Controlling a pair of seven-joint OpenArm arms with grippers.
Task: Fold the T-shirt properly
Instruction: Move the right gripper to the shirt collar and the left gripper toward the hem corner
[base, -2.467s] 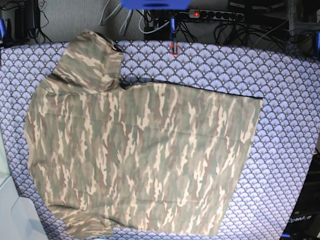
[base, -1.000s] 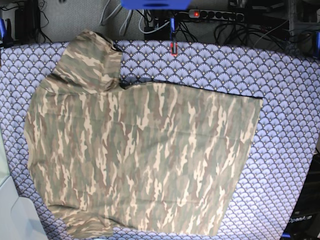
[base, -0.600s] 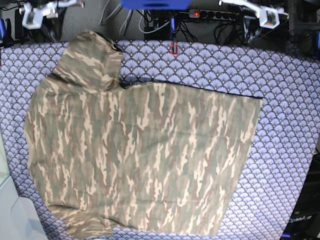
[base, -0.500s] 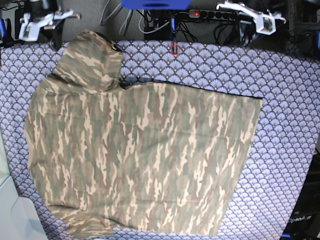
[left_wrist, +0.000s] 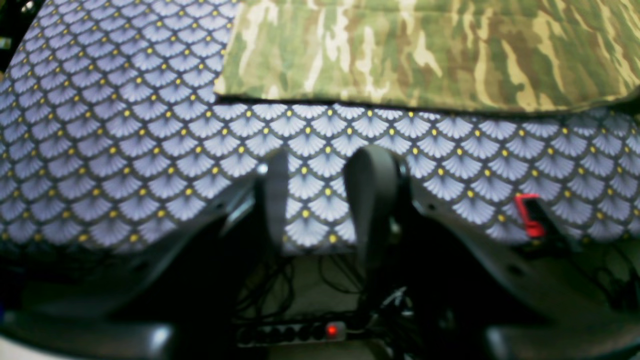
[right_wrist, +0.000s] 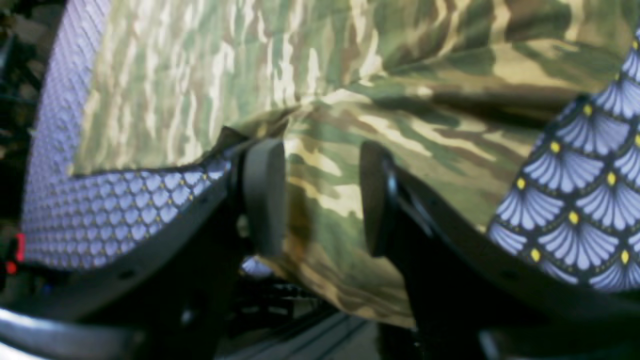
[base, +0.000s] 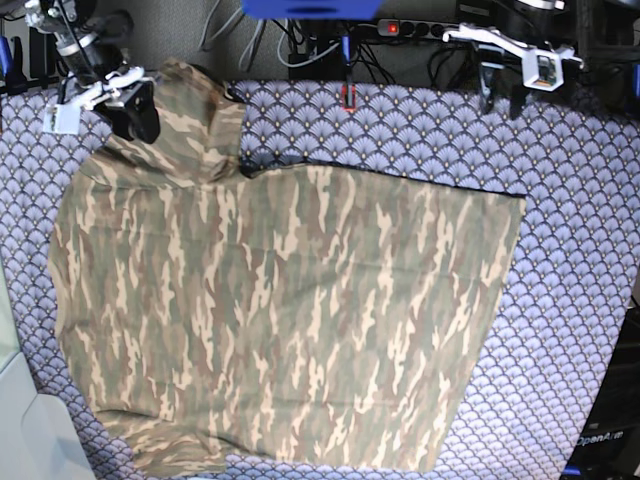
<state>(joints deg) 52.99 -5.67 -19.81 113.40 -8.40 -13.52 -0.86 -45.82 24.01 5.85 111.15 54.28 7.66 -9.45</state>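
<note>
Camouflage T-shirt (base: 280, 310) lies flat on the purple-covered desk (base: 580, 250), and both arms have just come in, left gripper (base: 505, 98) and right gripper (base: 135, 115) parted and empty, so folding begins.

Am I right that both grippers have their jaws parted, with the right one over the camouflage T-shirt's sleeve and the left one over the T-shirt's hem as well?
Not quite: the left gripper is over the bare purple cloth, short of the T-shirt's edge, as the left wrist view shows. The rest holds: both jaws are parted, and the right gripper is over the sleeve.
</note>
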